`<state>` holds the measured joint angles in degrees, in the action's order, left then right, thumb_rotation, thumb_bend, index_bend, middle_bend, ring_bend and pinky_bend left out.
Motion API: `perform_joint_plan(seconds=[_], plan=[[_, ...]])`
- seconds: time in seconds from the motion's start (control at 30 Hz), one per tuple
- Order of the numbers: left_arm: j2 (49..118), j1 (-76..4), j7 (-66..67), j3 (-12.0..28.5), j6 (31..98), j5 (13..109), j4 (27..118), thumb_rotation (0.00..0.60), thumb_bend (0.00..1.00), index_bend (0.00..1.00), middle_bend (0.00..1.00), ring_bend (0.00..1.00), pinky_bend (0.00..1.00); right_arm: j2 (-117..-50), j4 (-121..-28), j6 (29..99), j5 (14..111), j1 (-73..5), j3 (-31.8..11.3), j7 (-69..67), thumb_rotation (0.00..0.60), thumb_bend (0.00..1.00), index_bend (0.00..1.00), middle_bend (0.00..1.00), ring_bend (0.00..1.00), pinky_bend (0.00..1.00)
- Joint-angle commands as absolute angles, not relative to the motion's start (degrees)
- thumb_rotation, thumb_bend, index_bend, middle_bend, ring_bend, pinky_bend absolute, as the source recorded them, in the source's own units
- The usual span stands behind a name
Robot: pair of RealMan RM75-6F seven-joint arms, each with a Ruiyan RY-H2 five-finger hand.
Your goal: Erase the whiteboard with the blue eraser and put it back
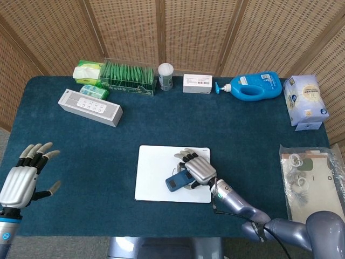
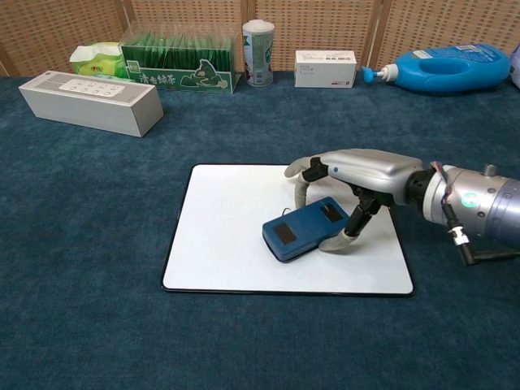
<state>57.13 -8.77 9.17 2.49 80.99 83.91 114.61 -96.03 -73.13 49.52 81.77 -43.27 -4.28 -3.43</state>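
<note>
The white whiteboard (image 1: 152, 174) (image 2: 225, 237) lies flat near the table's front edge. A blue eraser (image 1: 177, 181) (image 2: 305, 231) with two dark patches rests on the board's right half. My right hand (image 1: 197, 170) (image 2: 363, 171) grips the eraser from above, fingers curled round its far side and thumb against its near side. My left hand (image 1: 21, 181) hovers at the front left, over the table, fingers spread and holding nothing; the chest view does not show it. A small dark mark shows on the board.
Along the back stand a white power strip box (image 1: 90, 107), green tissue packs (image 1: 87, 73), a green tea-bag box (image 1: 128, 79), a white canister (image 1: 165, 76), a small white box (image 1: 197, 83) and a blue bottle (image 1: 253, 86). A tissue pack (image 1: 305, 101) and plastic bag (image 1: 312, 178) sit right.
</note>
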Motion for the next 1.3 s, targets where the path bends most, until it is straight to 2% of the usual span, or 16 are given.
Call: perform_joint_plan(seconds=[0.03,0.3,0.7,1.3], plan=[[57.22,-9.00,9.38,2.59,80.74,83.91,114.80,0.600,0.32,0.20,0.12,0.05,0.00,-95.14,-73.64,50.01,81.38,-42.86,-4.47,-3.13,0.600,0.16,0.76,0.12,0.00,0.00],[57.05,-8.79,8.90,2.51,81.07,83.94,114.55,0.600,0.32,0.20,0.12,0.05,0.00,-95.68,-75.20,48.63,80.66,-44.84,-6.33,-1.66,0.600,0.16,0.76,0.12,0.00,0.00],[56.33,-7.81,7.44,2.00,82.00,84.32,113.87,0.600,0.32,0.20,0.12,0.05,0.00,-99.29,-71.31,45.91,78.29,-46.37,-7.05,-1.49,0.600,0.16,0.76,0.12,0.00,0.00],[57.35,-9.16,8.48,2.51,80.73,85.09,114.27,0.600,0.32,0.20,0.11,0.05,0.00,-92.15,-75.34,49.77,76.22,-41.68,-5.92,0.07,0.600,0.16,0.76,0.12,0.00,0.00]])
